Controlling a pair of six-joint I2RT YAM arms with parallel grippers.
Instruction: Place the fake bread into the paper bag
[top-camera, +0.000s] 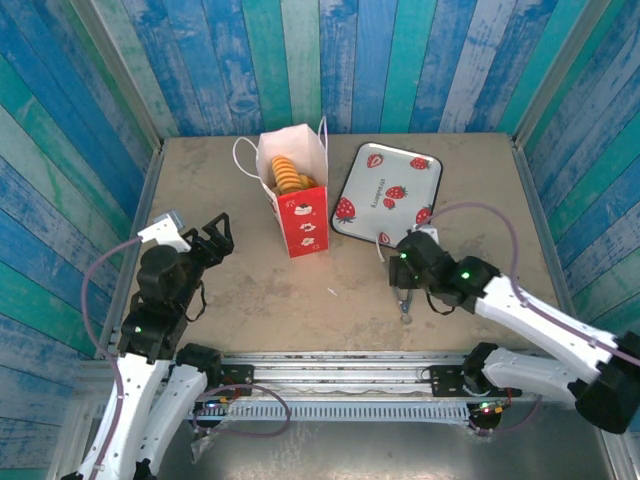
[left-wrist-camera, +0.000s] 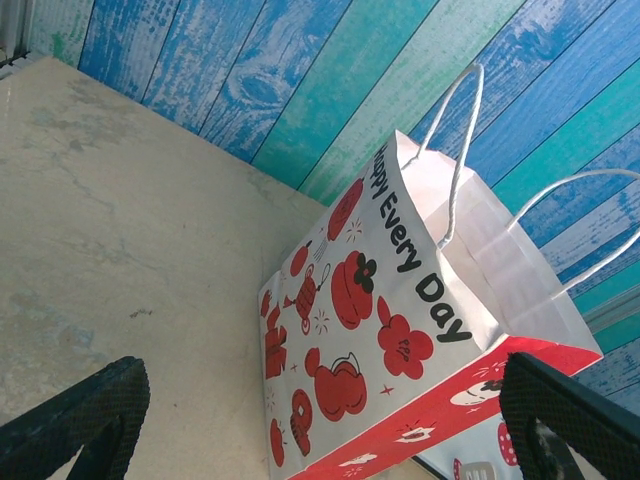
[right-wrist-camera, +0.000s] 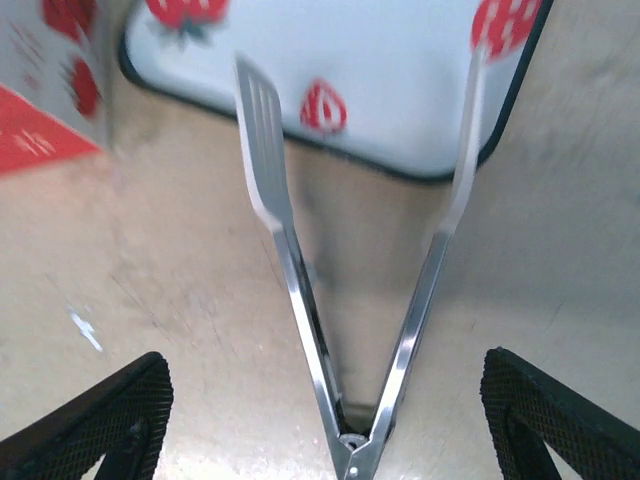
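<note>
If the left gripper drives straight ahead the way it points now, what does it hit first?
The paper bag. It stands upright right in line with the open left gripper, with bare table between them. How far off it is cannot be judged well from the wrist view.

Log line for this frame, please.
fake bread in paper bag | bag upright | tongs on table | left gripper open | right gripper open over tongs

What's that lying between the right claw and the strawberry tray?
Open metal tongs lie on the table between the right gripper's spread fingers, tips pointing at the tray. The right wrist view shows this.
</note>
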